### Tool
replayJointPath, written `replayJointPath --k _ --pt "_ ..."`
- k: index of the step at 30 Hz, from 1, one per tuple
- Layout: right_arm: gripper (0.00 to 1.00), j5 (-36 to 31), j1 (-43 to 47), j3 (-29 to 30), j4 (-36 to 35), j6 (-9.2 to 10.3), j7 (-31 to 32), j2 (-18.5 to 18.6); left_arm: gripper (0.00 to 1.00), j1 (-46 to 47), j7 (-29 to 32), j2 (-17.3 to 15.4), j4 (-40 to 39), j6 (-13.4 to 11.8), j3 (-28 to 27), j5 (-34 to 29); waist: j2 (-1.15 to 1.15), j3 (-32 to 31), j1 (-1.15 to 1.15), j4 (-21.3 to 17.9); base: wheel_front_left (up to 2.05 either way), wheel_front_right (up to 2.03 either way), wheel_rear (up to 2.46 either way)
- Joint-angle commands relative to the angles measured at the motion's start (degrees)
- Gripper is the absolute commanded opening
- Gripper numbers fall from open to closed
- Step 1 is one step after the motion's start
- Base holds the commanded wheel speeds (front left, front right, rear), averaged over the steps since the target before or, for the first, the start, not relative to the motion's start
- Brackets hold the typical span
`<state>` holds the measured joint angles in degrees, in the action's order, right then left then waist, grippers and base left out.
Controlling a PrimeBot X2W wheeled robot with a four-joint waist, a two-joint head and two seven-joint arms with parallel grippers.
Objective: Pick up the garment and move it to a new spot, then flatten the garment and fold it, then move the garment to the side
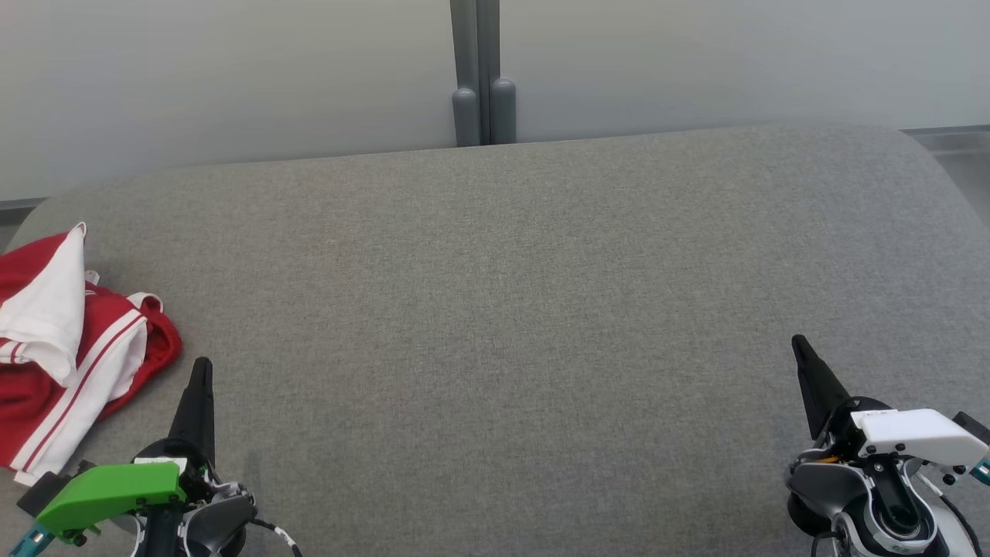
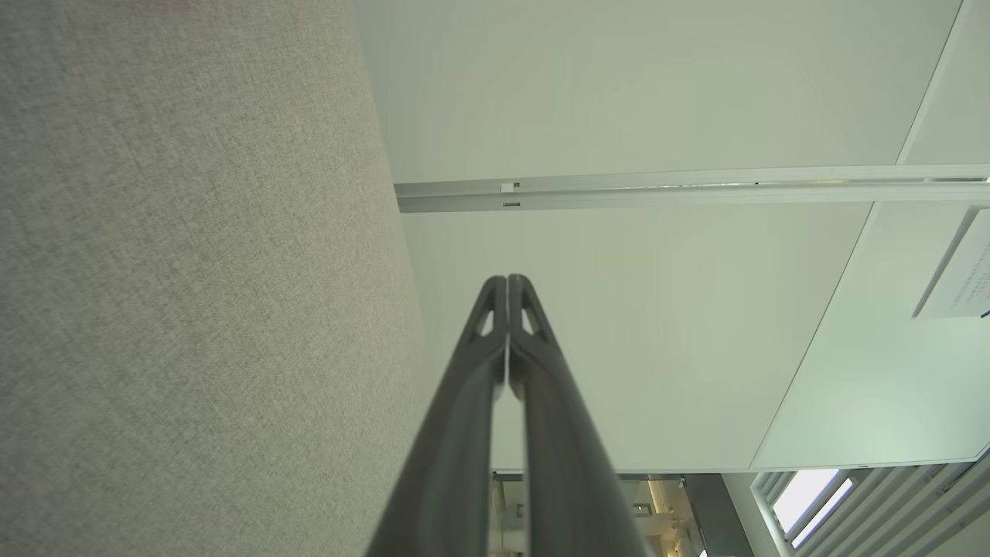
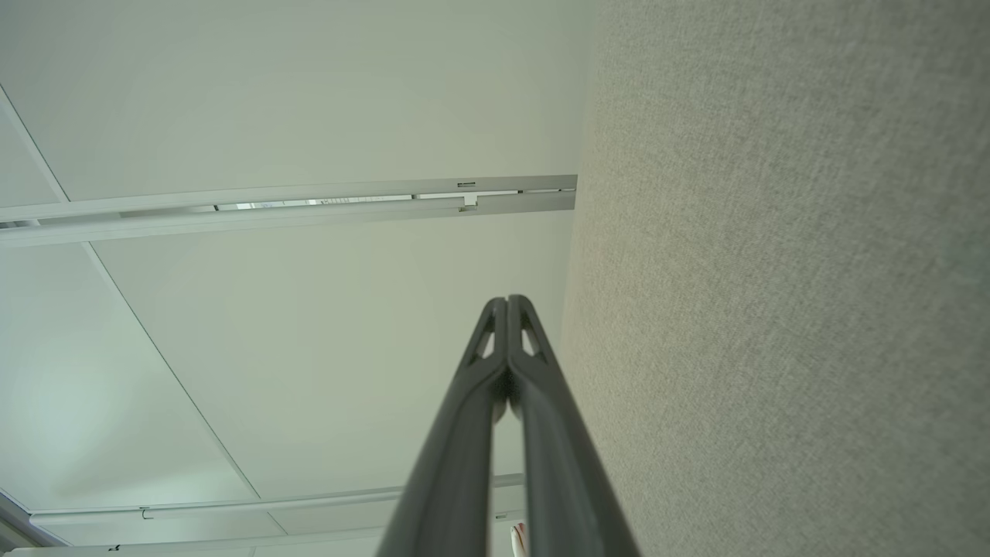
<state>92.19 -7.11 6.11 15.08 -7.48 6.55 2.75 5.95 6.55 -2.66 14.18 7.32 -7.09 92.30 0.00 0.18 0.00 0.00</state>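
Left gripper (image 1: 203, 365), right gripper (image 1: 797, 341) — slim dark fingers (image 2: 464, 402) pinched together — crumpled red-white garment (image 1: 69, 348) on woven grey cushion (image 1: 495, 309)

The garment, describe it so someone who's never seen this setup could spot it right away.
Start with the wide grey fabric surface in the head view. Near its left edge, just left of the left gripper, lies a crumpled garment. Its red cloth with white panels and stripes stands out from the plain grey around it.
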Motion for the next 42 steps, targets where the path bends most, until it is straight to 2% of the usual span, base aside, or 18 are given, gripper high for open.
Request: replayJointPath --k 1,42 --pt "0.00 0.3 -0.3 0.1 -0.2 -0.02 0.2 0.2 0.00 0.8 0.1 -0.4 -0.2 0.3 -0.1 0.1 0.00 0.0 0.00 0.0 0.00 0.00 0.00" --pt "0.00 0.3 -0.3 0.1 -0.2 -0.02 0.2 0.2 0.00 0.8 0.1 -0.4 -0.2 0.4 -0.1 0.1 0.00 0.0 0.00 0.0 0.00 0.00 0.00"
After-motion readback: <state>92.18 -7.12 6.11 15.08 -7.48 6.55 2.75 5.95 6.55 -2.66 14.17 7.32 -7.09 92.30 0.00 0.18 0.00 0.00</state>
